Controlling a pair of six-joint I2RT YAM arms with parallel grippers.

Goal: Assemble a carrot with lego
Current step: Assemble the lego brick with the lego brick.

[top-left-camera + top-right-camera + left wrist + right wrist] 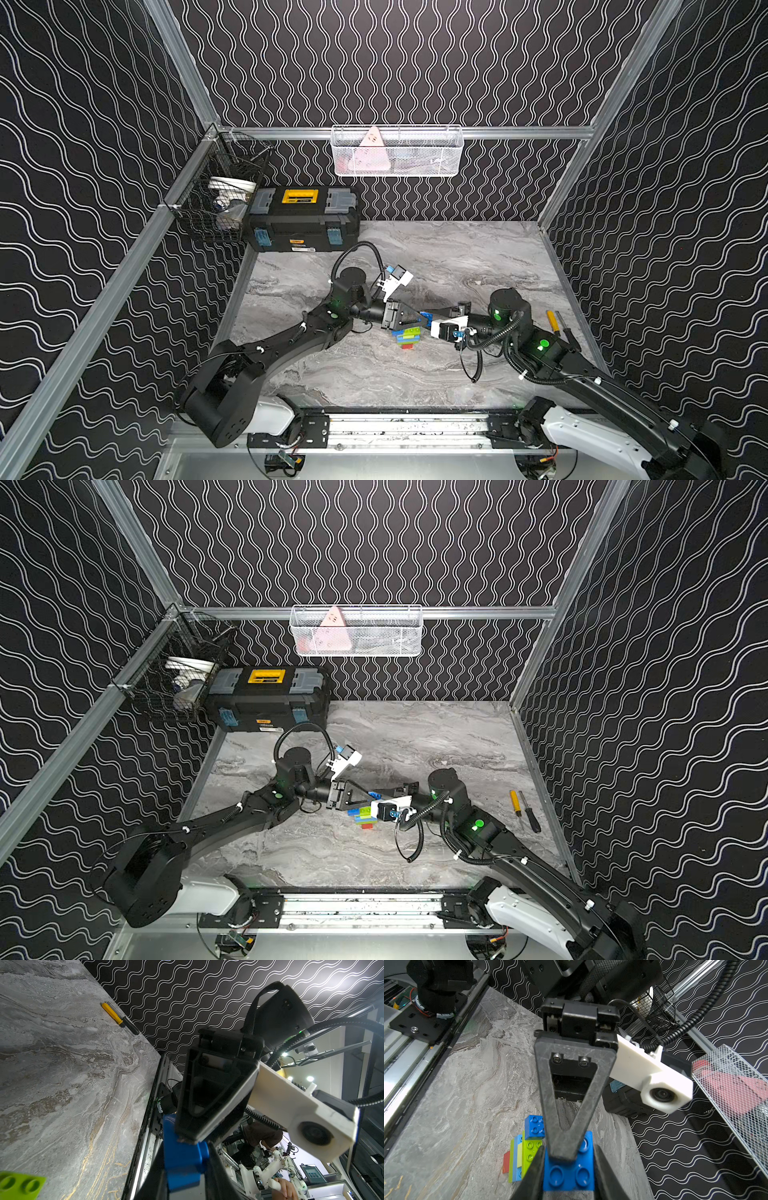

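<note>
- Clenching my left jaws and right jaws on one dark blue brick (569,1176).
- Left should let go slowly, keeping its studs square to the carrot (409,336).

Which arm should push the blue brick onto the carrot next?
Probably the right gripper: it pinches the dark blue brick by its sides, while the left gripper covers its studs. The carrot lies close by.

text: none legible | toolbox (291,226) front label: blurred, unreadable | lid label: unreadable

Lime green brick (20,1185) partly off-frame
</note>
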